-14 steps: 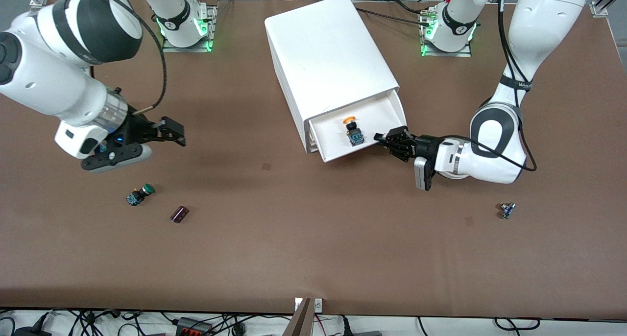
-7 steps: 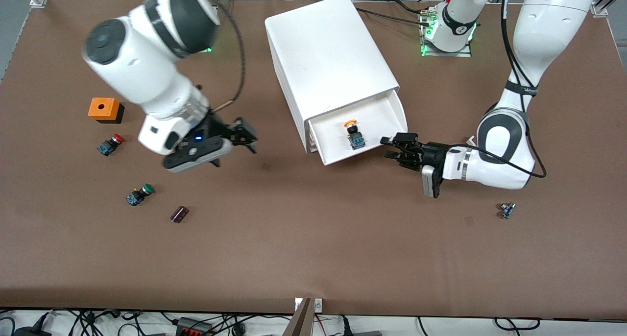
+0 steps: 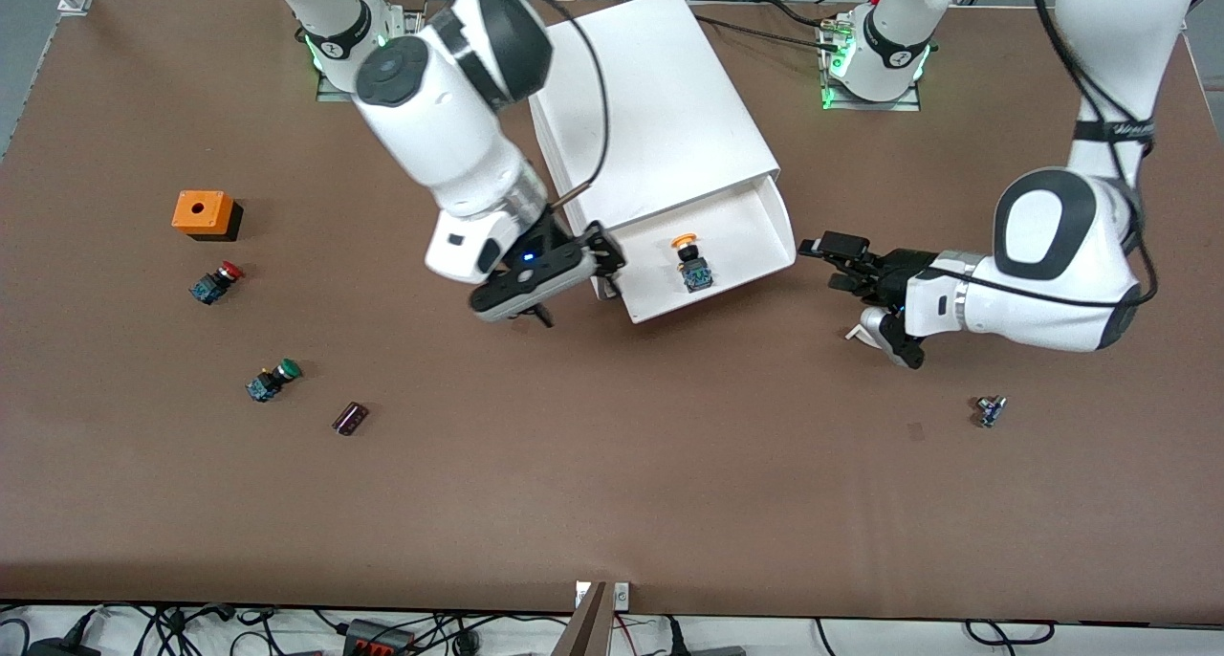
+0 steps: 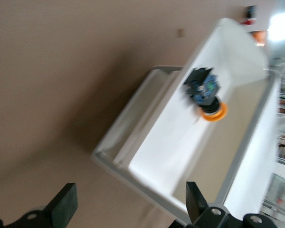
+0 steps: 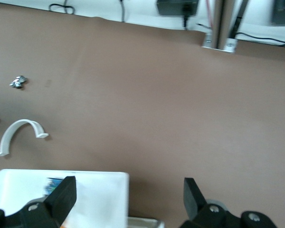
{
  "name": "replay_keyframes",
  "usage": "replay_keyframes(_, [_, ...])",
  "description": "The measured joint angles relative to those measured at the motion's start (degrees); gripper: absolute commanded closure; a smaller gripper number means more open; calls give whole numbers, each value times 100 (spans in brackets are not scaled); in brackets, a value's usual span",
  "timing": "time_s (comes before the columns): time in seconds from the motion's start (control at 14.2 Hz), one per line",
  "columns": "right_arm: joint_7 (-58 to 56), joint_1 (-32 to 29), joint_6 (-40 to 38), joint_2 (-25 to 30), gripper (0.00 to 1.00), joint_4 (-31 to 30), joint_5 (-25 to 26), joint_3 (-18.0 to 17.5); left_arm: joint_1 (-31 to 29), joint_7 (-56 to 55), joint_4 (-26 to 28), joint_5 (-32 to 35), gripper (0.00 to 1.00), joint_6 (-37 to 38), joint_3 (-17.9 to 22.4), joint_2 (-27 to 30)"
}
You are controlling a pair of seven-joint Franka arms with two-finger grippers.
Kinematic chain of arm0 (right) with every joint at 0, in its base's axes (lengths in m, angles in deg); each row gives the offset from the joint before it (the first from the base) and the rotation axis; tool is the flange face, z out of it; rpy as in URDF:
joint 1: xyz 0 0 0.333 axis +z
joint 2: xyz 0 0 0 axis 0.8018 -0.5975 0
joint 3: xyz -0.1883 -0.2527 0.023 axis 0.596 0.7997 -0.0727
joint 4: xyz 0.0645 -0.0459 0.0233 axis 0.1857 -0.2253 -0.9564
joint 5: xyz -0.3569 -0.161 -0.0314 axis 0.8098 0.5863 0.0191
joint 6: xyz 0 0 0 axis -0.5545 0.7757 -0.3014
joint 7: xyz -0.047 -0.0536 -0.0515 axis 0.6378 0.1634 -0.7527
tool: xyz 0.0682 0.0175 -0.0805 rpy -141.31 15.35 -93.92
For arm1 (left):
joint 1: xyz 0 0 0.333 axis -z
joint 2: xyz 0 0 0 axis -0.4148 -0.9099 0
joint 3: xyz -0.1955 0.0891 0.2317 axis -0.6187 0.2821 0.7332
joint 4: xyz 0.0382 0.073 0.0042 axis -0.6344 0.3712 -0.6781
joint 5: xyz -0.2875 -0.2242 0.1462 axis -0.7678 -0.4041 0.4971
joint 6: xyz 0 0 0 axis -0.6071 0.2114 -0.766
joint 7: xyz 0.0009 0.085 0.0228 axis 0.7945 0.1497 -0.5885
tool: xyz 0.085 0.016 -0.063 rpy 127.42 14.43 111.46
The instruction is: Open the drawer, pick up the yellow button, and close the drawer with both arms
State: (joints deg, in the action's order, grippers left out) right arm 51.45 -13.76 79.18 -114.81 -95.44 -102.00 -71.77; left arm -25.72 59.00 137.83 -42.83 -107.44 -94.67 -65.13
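The top drawer [image 3: 755,218] of the white cabinet [image 3: 641,101] stands pulled open. The orange-capped button [image 3: 690,259] lies inside it and also shows in the left wrist view [image 4: 206,92]. My right gripper [image 3: 604,254] is open and empty over the drawer's front corner at the right arm's end; its wrist view shows that corner [image 5: 97,192] between the fingers. My left gripper [image 3: 830,259] is open and empty, high over the table beside the drawer toward the left arm's end, apart from it. The drawer [image 4: 147,190] lies ahead of its fingers.
An orange box [image 3: 203,214], a red-capped button [image 3: 215,282], a green-capped button [image 3: 273,379] and a dark cylinder [image 3: 350,418] lie toward the right arm's end. A small part [image 3: 990,410] lies toward the left arm's end. A white curved clip [image 5: 19,133] lies on the table.
My right arm has swung from its end of the table to the drawer's corner. My left gripper has drawn away from the drawer toward the left arm's end. The drawer stays open.
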Motion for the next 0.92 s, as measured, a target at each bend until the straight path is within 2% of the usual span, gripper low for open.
replay_keyframes(0.21, [65, 319, 154, -491, 0, 506, 114, 26, 294, -829, -477, 1581, 0, 57, -82, 80])
replay_keyframes(0.42, [241, 587, 256, -952, 0, 854, 588, 33, 757, -1094, -1005, 2978, 0, 79, -104, 78])
replay_keyframes(0.63, [826, 949, 269, -1281, 0, 1063, 1203, 36, 757, -1330, -1186, 3287, 0, 101, -2, 62])
replay_keyframes(0.92, [944, 1065, 204, -1409, 0, 1107, 1286, 43, 600, -2615, -1383, 3336, 0, 86, 290, -11])
